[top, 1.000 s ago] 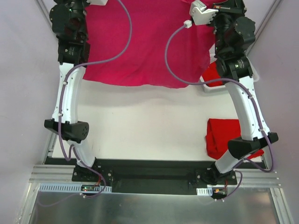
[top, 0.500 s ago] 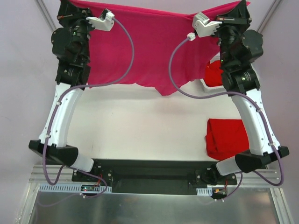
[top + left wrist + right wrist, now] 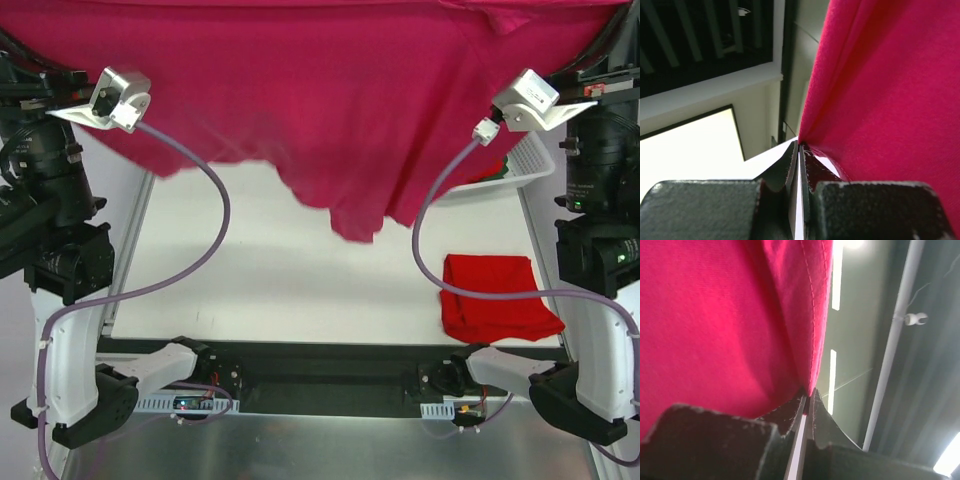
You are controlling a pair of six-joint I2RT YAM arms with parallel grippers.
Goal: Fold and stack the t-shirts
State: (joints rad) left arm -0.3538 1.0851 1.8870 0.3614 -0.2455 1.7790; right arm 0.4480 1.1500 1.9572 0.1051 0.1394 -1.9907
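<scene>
Left gripper (image 3: 799, 150) and right gripper (image 3: 809, 396) pinched tight on magenta t-shirt (image 3: 330, 100) — soft draped cloth, wavy hem

Bright, even top view; wrist views soft up close, ceiling lamps (image 3: 836, 275) glaring.

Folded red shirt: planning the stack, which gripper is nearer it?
Right. The right gripper is raised on the side of the folded red shirt; the left gripper across the table.
</scene>
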